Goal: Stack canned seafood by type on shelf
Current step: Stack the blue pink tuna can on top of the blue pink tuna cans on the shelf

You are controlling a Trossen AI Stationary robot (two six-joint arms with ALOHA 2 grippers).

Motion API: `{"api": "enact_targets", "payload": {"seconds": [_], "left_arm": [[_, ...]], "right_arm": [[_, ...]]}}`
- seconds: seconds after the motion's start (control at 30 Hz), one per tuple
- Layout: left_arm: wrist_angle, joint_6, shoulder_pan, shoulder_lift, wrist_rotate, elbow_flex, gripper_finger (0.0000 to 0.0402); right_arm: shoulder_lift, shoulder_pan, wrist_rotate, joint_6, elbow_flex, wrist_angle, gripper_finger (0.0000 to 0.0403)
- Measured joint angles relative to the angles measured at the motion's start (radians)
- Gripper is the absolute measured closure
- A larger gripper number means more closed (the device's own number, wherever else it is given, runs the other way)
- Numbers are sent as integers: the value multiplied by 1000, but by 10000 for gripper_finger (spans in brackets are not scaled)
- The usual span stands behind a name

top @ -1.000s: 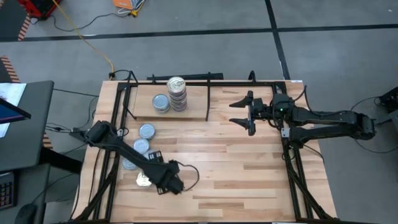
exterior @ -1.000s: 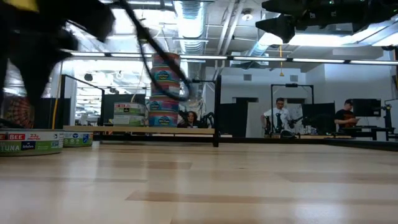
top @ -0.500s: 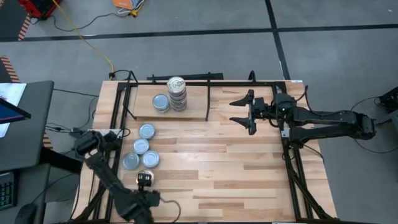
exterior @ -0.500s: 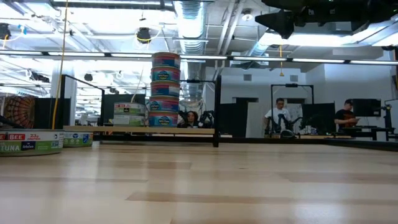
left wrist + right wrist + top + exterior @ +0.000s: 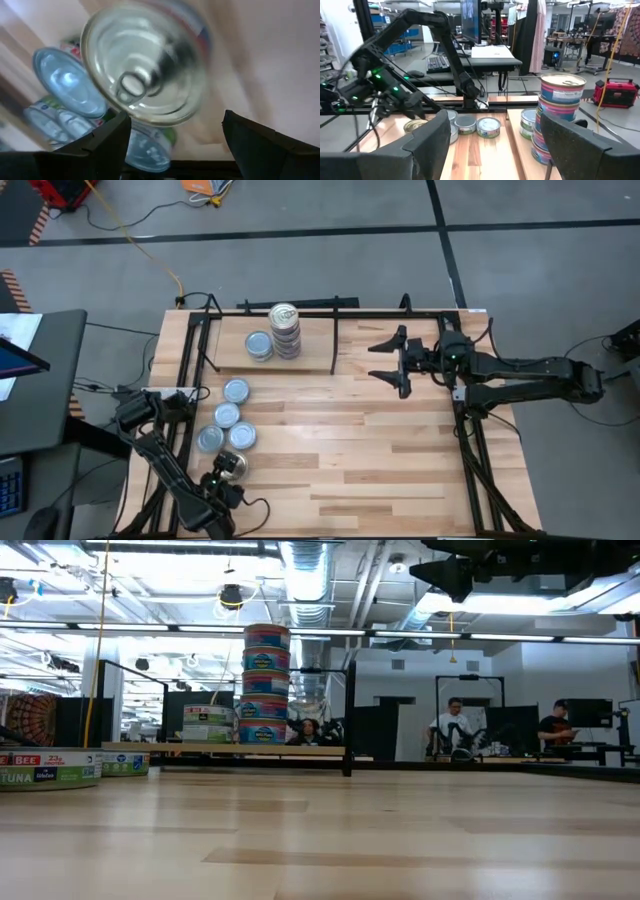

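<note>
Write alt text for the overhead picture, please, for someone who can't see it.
On a wooden shelf stands a tall stack of tins beside a shorter stack. Four loose tins lie on the table; the left gripper hovers over another, the right gripper waits open.

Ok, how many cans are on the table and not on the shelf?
5. Four blue-topped cans cluster at the table's left. One shiny-topped can lies nearer the front edge, at the left gripper. None looks hidden.

Tins in silver, blue-grey and banded colour

Stacked tins show pink, teal and blue bands; loose tins have blue-grey tops; one tin gleams silvery; shelf pale wood, black-framed.
</note>
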Motion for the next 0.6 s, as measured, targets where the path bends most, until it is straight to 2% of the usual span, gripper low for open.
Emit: {"api": "enact_targets", "payload": {"seconds": [0.2, 0.33, 0.6], "left_arm": [[27, 54, 14, 0, -182, -50, 102], [131, 135, 55, 0, -327, -73, 102], [375, 277, 247, 0, -583, -203, 102]], "right_arm": [[0, 6, 0, -2, 0, 4, 72], [0, 6, 0, -2, 0, 9, 72], [0, 9, 0, -1, 0, 13, 72]]}}
